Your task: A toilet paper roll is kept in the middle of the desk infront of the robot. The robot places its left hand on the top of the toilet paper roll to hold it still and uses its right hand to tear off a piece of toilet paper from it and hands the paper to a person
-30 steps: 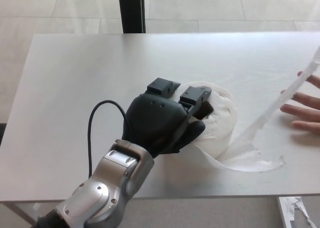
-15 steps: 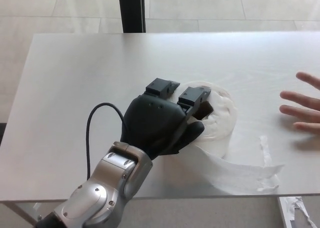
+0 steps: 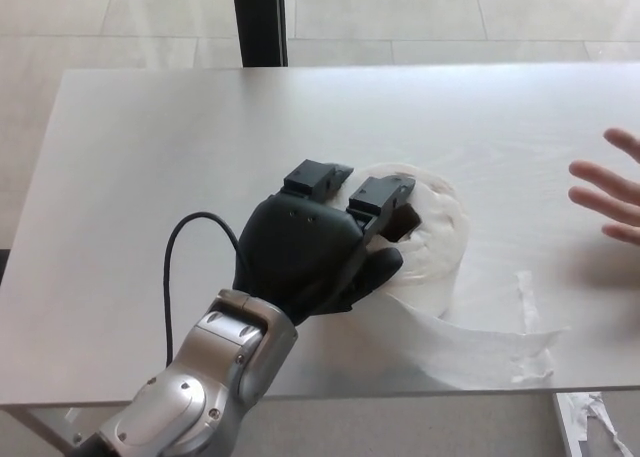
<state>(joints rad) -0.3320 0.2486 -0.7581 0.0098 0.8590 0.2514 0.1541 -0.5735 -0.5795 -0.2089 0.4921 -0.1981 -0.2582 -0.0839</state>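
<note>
A white toilet paper roll [image 3: 437,239] stands in the middle of the grey desk [image 3: 170,137]. My left hand [image 3: 310,252] lies over its top from the left, two fingers [image 3: 380,197] pressed onto the roll and the thumb against its near side. A loose tail of paper [image 3: 480,349] trails from the roll's base to the right, flat on the desk, ending in a ragged torn edge with a thin strip [image 3: 525,295] sticking up from it. My right hand does not show.
A person's open hand [image 3: 608,192] reaches in at the right edge, above the desk. A black cable [image 3: 172,272] loops off my left wrist. A dark post [image 3: 258,19] stands behind the desk. Paper scraps [image 3: 592,417] lie on the floor at bottom right.
The paper strip that stretched up to the right edge is gone, and the torn tail lies flat on the desk. The person's hand has drawn back a little to the right.
</note>
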